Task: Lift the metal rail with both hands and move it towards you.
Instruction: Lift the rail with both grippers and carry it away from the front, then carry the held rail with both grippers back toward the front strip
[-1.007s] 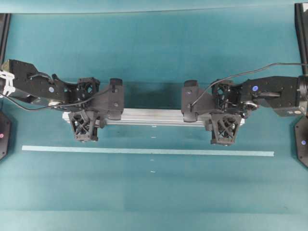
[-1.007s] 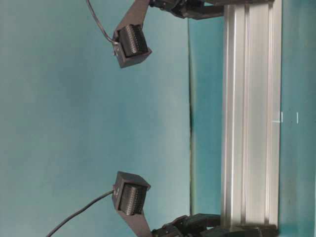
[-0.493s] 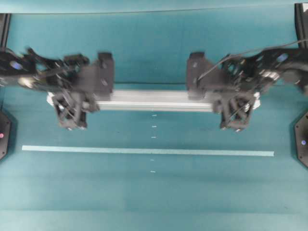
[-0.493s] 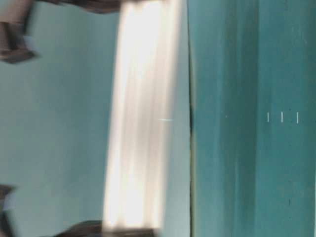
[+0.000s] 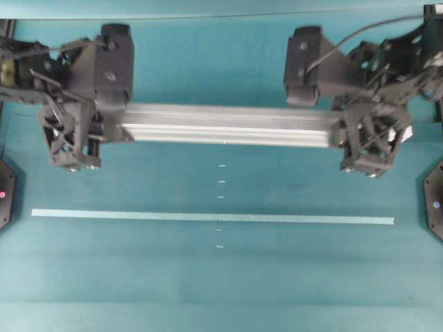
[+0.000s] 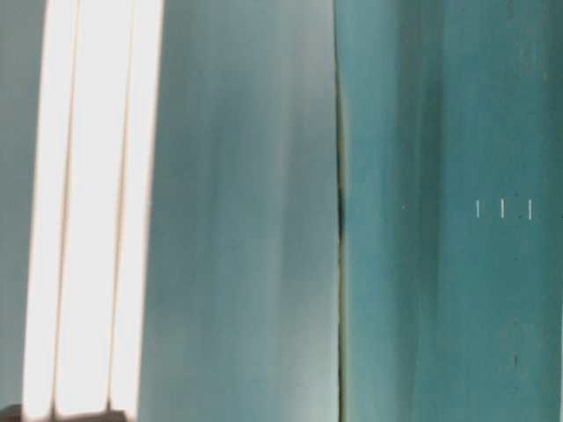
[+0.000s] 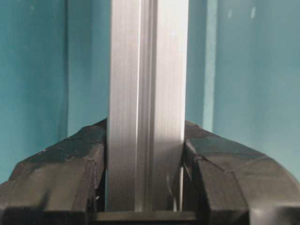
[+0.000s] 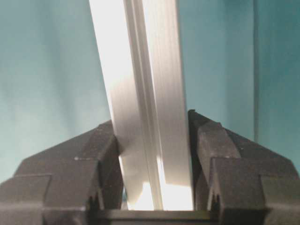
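Teal table surface [image 5: 208, 290]. Pale tape strip [image 5: 208, 217] lies flat across it, left to right. 5 short white marks [image 5: 221, 197] cross the strip's midline.

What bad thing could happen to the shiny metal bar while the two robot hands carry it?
1. The metal rail is held only near its ends, by the left gripper and the right gripper. If one arm moves faster, the rail may twist or slip out.
2. In the right wrist view the rail sits slanted between the jaws, so that grip may be weaker.
3. Set down crooked, it might land on the pale tape strip.
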